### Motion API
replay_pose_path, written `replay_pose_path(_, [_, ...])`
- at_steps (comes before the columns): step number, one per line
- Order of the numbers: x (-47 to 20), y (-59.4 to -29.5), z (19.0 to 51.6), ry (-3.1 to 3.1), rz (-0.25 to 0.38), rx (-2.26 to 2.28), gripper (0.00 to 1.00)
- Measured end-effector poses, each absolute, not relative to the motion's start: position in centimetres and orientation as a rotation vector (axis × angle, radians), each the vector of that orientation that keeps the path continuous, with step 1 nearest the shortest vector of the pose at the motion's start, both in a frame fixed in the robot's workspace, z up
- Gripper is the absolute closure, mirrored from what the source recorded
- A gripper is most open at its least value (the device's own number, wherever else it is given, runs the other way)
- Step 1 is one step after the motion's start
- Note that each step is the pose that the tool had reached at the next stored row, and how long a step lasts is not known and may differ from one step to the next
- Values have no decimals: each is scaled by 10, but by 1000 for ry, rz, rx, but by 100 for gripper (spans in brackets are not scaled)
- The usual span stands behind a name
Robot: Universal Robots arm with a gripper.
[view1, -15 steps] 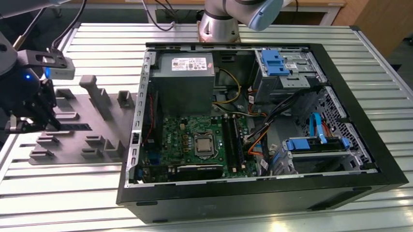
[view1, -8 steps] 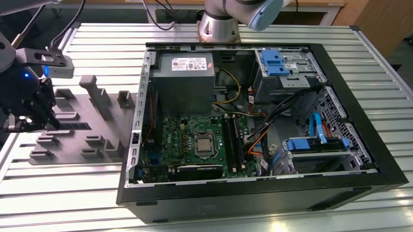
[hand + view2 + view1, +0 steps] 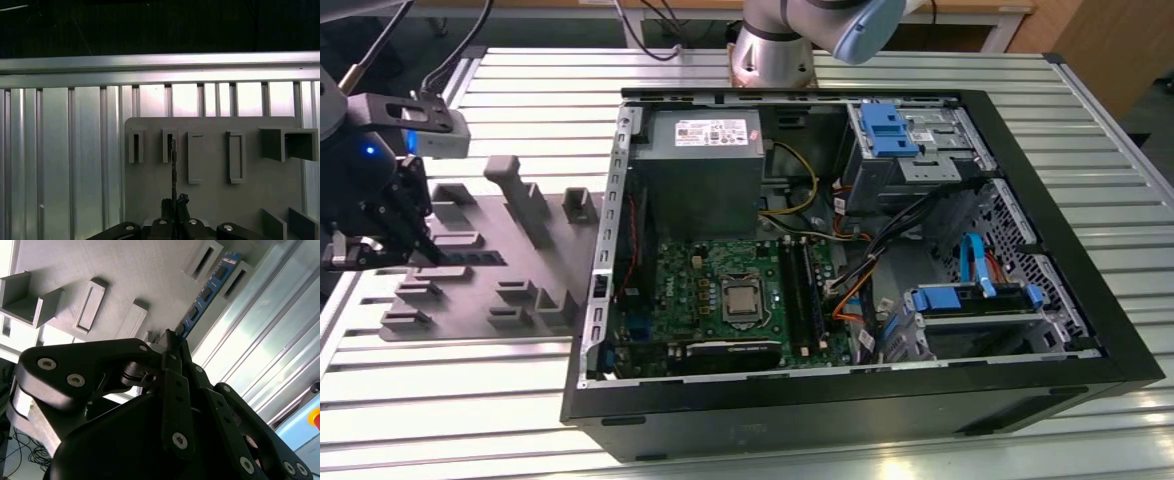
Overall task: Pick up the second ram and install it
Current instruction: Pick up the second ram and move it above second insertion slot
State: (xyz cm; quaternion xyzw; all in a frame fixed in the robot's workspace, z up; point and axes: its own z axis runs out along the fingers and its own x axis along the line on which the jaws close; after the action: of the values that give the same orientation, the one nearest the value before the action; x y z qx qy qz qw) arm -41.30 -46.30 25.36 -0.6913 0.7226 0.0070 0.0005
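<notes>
The second ram (image 3: 207,290) is a thin blue stick with dark chips. It sticks out from my gripper (image 3: 172,342), whose black fingers are shut on its near end. In the first wrist view the ram (image 3: 173,165) appears edge-on above the gripper (image 3: 175,202), its far end at a slot of the grey fixture plate (image 3: 215,200). In the exterior view the gripper (image 3: 414,240) is over that plate (image 3: 480,300), at the view's left, with the ram (image 3: 476,257) pointing toward the case. The green board (image 3: 707,290) with its black sockets (image 3: 803,290) lies inside the open computer case (image 3: 1081,330).
Grey fixture blocks (image 3: 520,195) stand upright on the plate. The case wall (image 3: 607,250) rises between the plate and the board. Cables (image 3: 907,230), blue drive brackets (image 3: 887,130) and a power supply (image 3: 700,160) crowd the case. The arm's base (image 3: 774,55) stands behind it on a ribbed metal table (image 3: 454,400).
</notes>
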Motion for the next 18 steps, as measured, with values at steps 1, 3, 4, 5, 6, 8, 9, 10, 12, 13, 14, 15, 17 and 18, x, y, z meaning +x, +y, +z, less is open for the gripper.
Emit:
replay_pose_path(1, [-413,-463,255,2269,22,-2171,86])
replay_pose_path(3, [-413,-463,257,2269,22,-2171,86])
replay_pose_path(4, [-413,-463,258,2269,22,-2171,86])
replay_pose_path(5, [-413,-463,259,2269,22,-2171,86])
replay_pose_path(6, [-413,-463,261,2269,22,-2171,86])
replay_pose_path(8, [-413,-463,263,2269,22,-2171,86])
replay_pose_path(9, [-413,-463,265,2269,22,-2171,86])
replay_pose_path(10, [-413,-463,266,2269,22,-2171,86])
replay_pose_path(12, [-413,-463,270,2269,22,-2171,86])
replay_pose_path(13, [-413,-463,272,2269,22,-2171,86])
replay_pose_path(14, [-413,-463,275,2269,22,-2171,86])
replay_pose_path(15, [-413,-463,278,2269,22,-2171,86])
replay_pose_path(17, [-413,-463,284,2269,22,-2171,86])
replay_pose_path(18, [-413,-463,288,2269,22,-2171,86])
